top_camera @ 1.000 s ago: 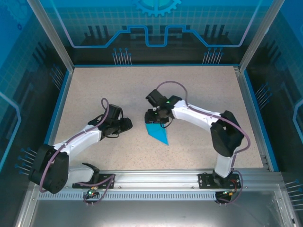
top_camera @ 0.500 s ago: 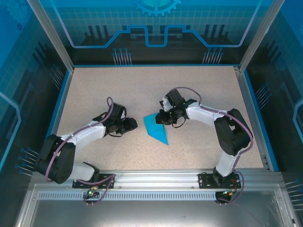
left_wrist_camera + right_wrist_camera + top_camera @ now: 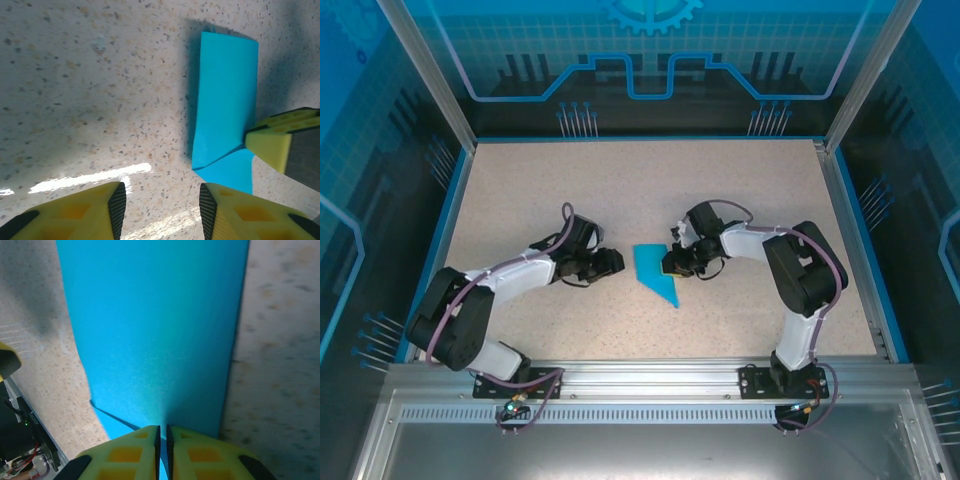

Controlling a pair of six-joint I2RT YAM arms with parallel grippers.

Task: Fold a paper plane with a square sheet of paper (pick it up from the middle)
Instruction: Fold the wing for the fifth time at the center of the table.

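At the far 9 o'clock side a blue rim [image 3: 448, 235] borders the speckled table [image 3: 570, 180], and my left arm lies low across it with a purple cable [image 3: 566, 216] looping over its wrist. My left gripper [image 3: 612, 261] points toward 3 o'clock, its yellow fingers [image 3: 102, 210] parted about halfway with only tabletop between them, holding nothing. A short strip of bare table separates it from the teal paper [image 3: 653, 270], which sits near the middle of the table, just at its 3 o'clock. The paper is folded into a narrow band with a straight end toward 12 o'clock and a point toward 5 o'clock; its near edge lifts slightly and casts a shadow. My right gripper [image 3: 673, 266] comes in from 3 o'clock at the paper's other long edge, its yellow pads pressed almost together with a sliver of teal showing in the slit, and it rests on top of the paper by that edge, not gripping it. From my left wrist camera one of those pads blocks part of the paper's side. My right arm bends back toward 4 o'clock, down to the aluminium rail [image 3: 650, 378] at 6 o'clock.
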